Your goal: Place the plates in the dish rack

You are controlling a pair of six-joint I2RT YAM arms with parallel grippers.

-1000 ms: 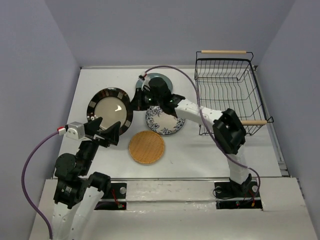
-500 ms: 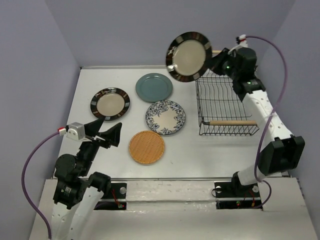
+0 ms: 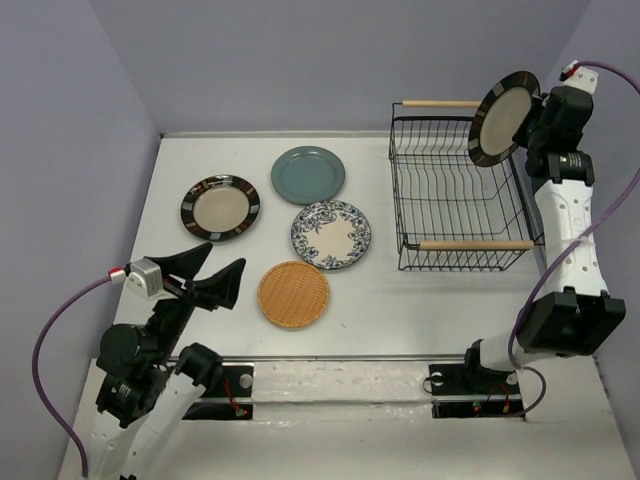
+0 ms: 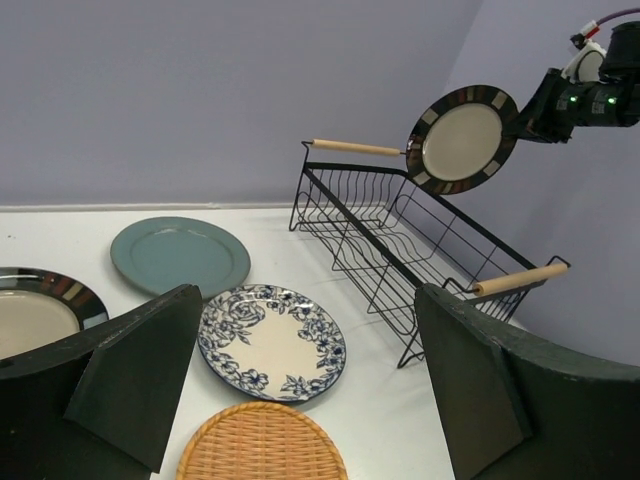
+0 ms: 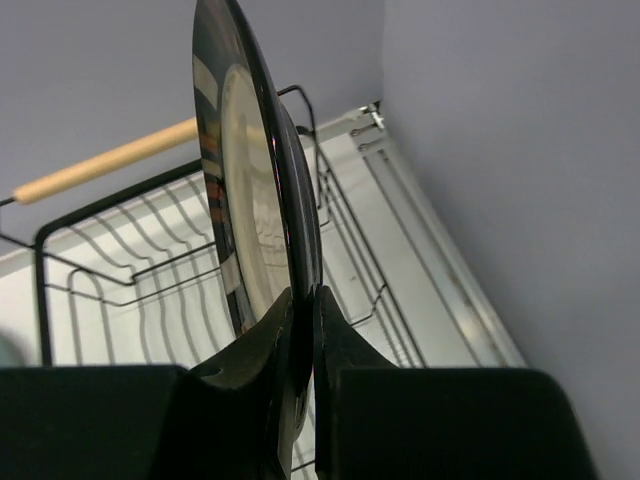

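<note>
Holding the beige round plate with the dark striped rim (image 3: pixel 503 118) edge-on above the far end of the black wire dish rack (image 3: pixel 397 190), our right gripper (image 3: pixel 533 120) pinches its rim tightly. We should line the upright plate with a slot between the wires, then lower slowly before letting go. Our left gripper (image 3: pixel 222 258) gapes wide and empty, near the orange woven plate (image 3: pixel 293 294).

Bright, even light w/ glare on raised plate (image 5: pixel 243 185).
</note>
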